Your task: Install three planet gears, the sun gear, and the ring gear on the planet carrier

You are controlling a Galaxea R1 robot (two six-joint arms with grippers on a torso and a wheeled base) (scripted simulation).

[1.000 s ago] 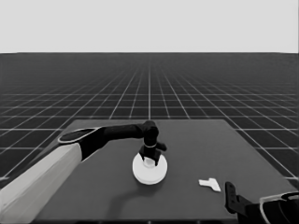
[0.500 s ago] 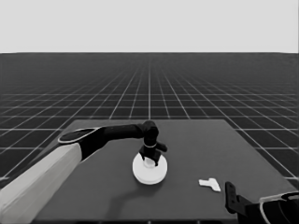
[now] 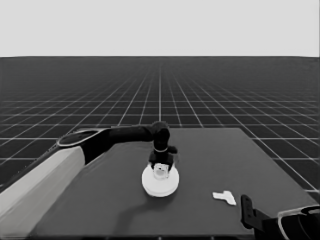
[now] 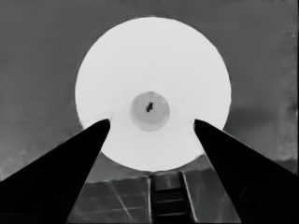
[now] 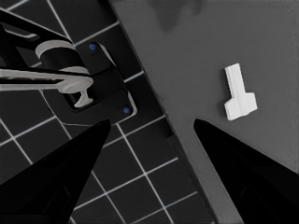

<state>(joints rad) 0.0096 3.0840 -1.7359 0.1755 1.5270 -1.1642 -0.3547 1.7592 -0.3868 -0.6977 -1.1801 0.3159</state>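
Observation:
Only one white round part shows: the larger round part (image 3: pixel 160 183), the ring gear, lies near the middle of the table (image 3: pixel 100 200). In the left wrist view the larger round part (image 4: pixel 154 70) fills the picture, its small centre hub between my fingers. My left gripper (image 3: pixel 161 168) hangs straight above it, open, the fingertips (image 4: pixel 103 125) spread to either side of the hub (image 4: pixel 150 111). The smaller round part and the planet gears are hidden. My right gripper (image 3: pixel 248 212) waits open at the table's near right corner.
A thin white piece (image 3: pixel 224 197) lies near the table's front right edge; the right wrist view shows the thin white piece (image 5: pixel 239 93) in from the table's edge. Dark machinery with blue lights (image 5: pixel 93 88) sits past that edge.

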